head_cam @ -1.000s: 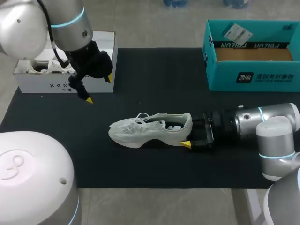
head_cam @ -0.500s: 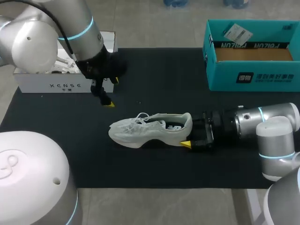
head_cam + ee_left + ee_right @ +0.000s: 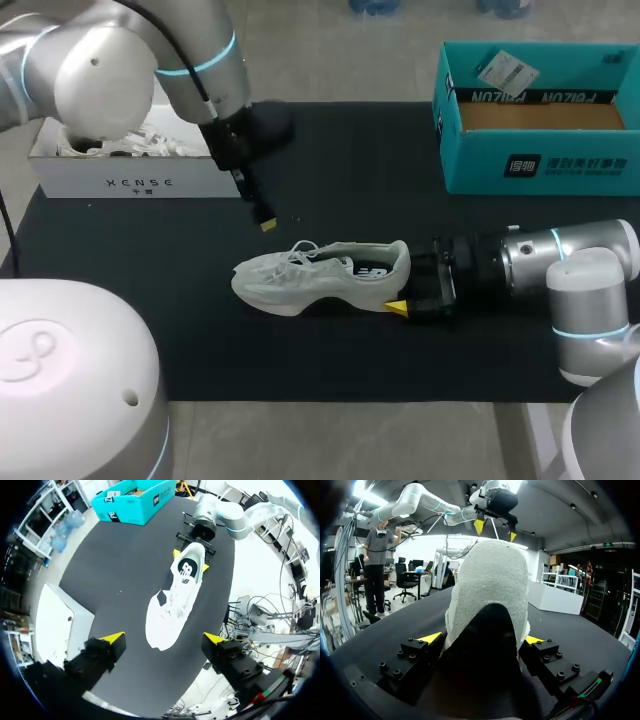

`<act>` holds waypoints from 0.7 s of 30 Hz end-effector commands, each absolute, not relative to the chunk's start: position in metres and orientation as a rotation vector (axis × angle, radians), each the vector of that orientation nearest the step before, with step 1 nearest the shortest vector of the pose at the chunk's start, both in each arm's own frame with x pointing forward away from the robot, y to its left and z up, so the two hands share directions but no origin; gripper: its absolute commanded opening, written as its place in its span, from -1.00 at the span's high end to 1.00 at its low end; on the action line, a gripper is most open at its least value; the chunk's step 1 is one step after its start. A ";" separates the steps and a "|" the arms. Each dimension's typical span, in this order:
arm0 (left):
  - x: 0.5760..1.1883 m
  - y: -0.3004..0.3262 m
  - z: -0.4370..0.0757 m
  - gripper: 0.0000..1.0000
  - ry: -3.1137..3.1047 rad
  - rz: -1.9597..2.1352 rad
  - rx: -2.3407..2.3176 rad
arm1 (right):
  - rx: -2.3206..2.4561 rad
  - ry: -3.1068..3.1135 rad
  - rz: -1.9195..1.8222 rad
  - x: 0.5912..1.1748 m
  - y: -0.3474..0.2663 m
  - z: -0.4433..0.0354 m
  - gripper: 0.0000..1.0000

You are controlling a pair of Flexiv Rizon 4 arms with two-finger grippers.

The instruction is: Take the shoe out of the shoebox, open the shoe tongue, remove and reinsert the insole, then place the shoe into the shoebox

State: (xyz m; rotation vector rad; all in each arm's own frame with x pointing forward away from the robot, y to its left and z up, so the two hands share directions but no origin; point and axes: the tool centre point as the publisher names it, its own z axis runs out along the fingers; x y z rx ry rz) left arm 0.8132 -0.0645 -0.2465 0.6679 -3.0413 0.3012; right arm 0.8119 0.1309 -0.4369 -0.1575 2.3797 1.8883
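A white sneaker (image 3: 320,277) stands on its sole on the black mat (image 3: 330,160), toe toward the left. My right gripper (image 3: 405,295) holds its heel, one yellow tip showing beside it. In the right wrist view the heel (image 3: 490,590) fills the gap between both fingers of that gripper (image 3: 482,639). My left gripper (image 3: 262,215) hangs open above the mat, just left of and behind the laces. From the left wrist the sneaker (image 3: 177,595) lies ahead, its toe between the spread fingers of the left gripper (image 3: 164,640), untouched. The right gripper (image 3: 192,540) shows at the heel.
A white shoebox (image 3: 130,175) at the back left holds another white shoe. An open teal shoebox (image 3: 540,160) at the back right has a tag inside. Both arms share the mat's middle.
My left arm has swung right from in front of the white box to just left of and behind the sneaker's laces. The right arm and the sneaker have not moved.
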 end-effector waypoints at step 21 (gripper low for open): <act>0.801 -0.103 -0.260 -1.00 -2.662 -0.185 1.635 | -0.158 2.381 1.885 0.810 0.135 -0.445 1.00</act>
